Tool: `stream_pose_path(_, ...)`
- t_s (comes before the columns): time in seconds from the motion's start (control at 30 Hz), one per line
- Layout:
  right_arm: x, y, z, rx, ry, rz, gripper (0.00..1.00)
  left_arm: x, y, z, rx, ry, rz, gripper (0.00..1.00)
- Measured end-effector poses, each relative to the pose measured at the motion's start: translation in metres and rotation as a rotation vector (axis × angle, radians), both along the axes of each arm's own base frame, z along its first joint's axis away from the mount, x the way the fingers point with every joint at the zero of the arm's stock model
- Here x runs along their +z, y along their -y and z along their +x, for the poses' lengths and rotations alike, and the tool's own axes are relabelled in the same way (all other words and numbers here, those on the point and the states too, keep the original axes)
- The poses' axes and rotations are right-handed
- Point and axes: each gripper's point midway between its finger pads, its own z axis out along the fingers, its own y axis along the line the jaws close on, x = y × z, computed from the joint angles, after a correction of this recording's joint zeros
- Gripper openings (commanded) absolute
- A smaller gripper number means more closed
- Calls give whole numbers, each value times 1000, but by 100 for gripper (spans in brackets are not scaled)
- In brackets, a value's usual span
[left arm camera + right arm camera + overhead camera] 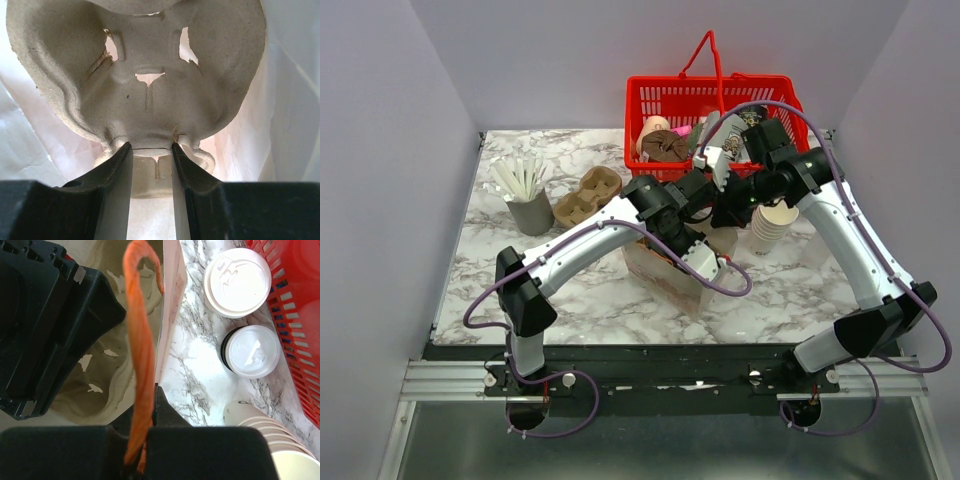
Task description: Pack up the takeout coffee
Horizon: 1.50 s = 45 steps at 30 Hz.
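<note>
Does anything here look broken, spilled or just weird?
The pulp tray, gripped by the left claw inside the bag, has ragged holes near its middle, with light showing through. They may be moulded in rather than damage. Nothing looks spilled.

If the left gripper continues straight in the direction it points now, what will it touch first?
The left gripper clamps the pulp cup carrier, which fills the view ahead. Going on, it would probably push that carrier into the paper bag's white inside beyond; how deep is unclear.
</note>
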Motion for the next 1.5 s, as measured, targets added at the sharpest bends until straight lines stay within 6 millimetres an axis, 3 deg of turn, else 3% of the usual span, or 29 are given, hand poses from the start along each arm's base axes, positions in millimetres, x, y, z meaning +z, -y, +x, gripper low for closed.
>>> stream_pose_path(0.03, 0, 0, 0, 3, -2, 0, 0, 0, 0, 1, 2, 2, -3, 12)
stream_pose_path(0.13, 0, -3, 0, 10, -18, 8, 0, 1, 0, 5, 7, 10, -1, 30)
stream_pose_path(0.53, 0, -3, 3, -18, -30, 19, 0, 4, -4, 14, -1, 21, 20, 58)
stream_pose_path(0.87, 0, -10, 8, -31, -29, 51, 1, 7, 0, 10, -6, -35, -14, 62)
stream_pose_path(1.13, 12, -22, 24, -53, 27, 123, 1, 29, 9, -1, 89, -160, -87, 68)
stream_pose_path(1.27, 25, -33, 35, -41, 91, 176, 1, 48, 17, -17, 207, -300, -177, 72)
stream_pose_path(1.33, 28, -38, 36, -31, 107, 185, 1, 51, 18, -26, 285, -383, -199, 79)
stream_pose_path(1.5, 29, -55, 38, -7, 128, 203, 1, 59, 19, -51, 514, -623, -287, 84)
